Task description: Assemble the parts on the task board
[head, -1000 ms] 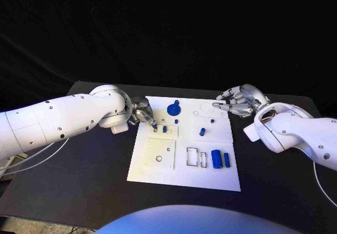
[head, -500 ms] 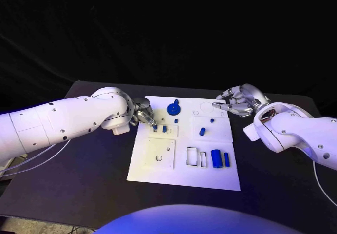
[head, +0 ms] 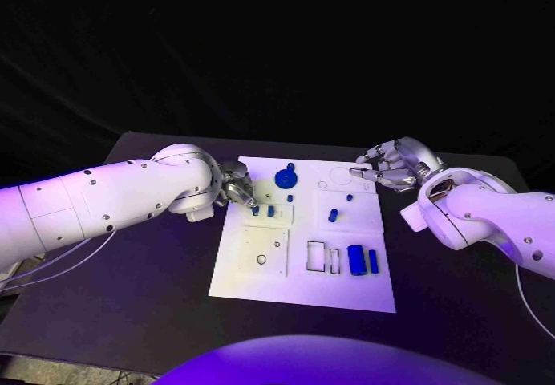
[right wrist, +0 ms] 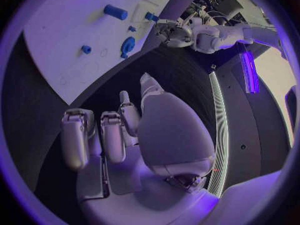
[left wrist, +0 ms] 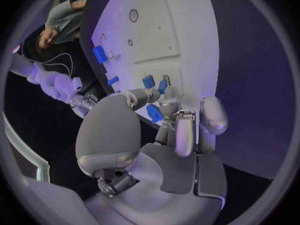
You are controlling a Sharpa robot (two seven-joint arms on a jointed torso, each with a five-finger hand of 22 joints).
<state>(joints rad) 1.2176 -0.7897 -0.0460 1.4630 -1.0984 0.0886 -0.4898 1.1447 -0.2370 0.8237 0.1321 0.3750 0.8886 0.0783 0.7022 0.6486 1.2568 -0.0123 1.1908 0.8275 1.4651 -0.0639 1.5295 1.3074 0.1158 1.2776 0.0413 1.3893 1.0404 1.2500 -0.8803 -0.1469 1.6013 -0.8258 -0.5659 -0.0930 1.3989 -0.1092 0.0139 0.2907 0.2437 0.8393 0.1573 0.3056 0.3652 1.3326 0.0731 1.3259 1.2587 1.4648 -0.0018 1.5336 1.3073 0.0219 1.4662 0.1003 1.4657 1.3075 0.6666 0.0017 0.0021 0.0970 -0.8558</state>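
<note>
On the black table [head: 139, 281] lies the white task board [head: 303, 285], with blue parts standing in its slots. At its left edge, the left hand [head: 235, 191] pinches a small blue part [left wrist: 154, 113] between its fingertips, right beside two other blue pieces [left wrist: 154, 83] on the board. Over the board's far right corner, the right hand [head: 393, 168] hovers with fingers curled in and nothing in them.
</note>
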